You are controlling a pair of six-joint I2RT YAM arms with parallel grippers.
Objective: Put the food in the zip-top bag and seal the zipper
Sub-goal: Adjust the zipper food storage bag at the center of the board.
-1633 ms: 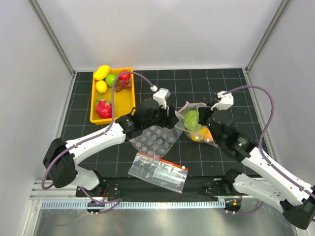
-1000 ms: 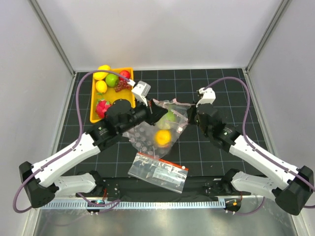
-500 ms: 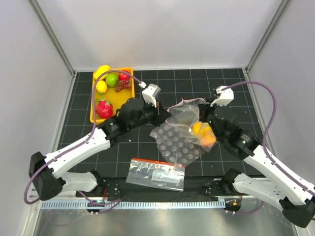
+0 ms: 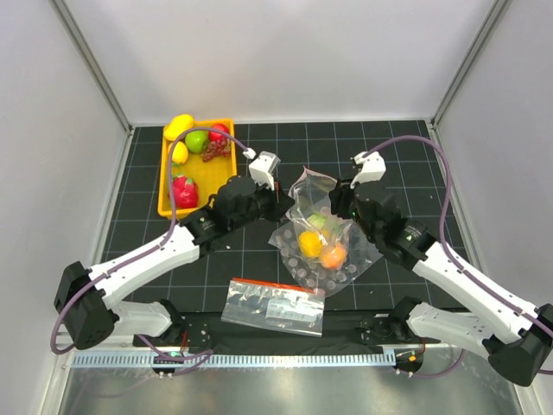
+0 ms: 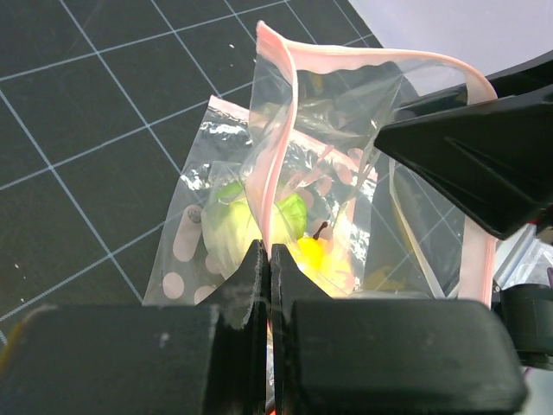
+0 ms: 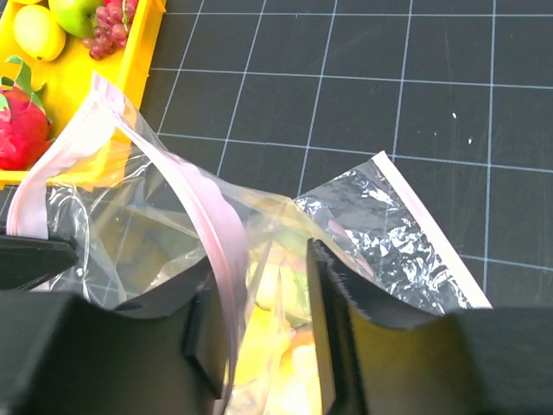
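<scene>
The zip-top bag [image 4: 313,186] hangs upright between my two grippers, mouth up, over the middle of the mat. Inside it the food [image 4: 309,244] shows as a yellow, an orange and a green piece at the bottom. My left gripper [image 5: 268,251] is shut on the bag's left rim, pinching the pink zipper [image 5: 275,130]. My right gripper [image 6: 262,264] stands open at the bag's right side. The pink zipper [image 6: 212,216] runs past its left finger, and the food [image 6: 268,346] glows yellow below the jaws.
A clear bubble sheet [image 4: 346,275] lies under the hanging bag. A printed bag with a red band [image 4: 275,304] lies near the front edge. The yellow tray [image 4: 214,177] at the back left holds more toy fruit, among them a red dragon fruit [image 4: 183,190] and a green apple [image 4: 197,140].
My right gripper's jaws have come apart, and that arm has swung left. The bag with its fruit has shifted left and now hangs more upright between the arms. The left grip has closed on the bag's rim.
</scene>
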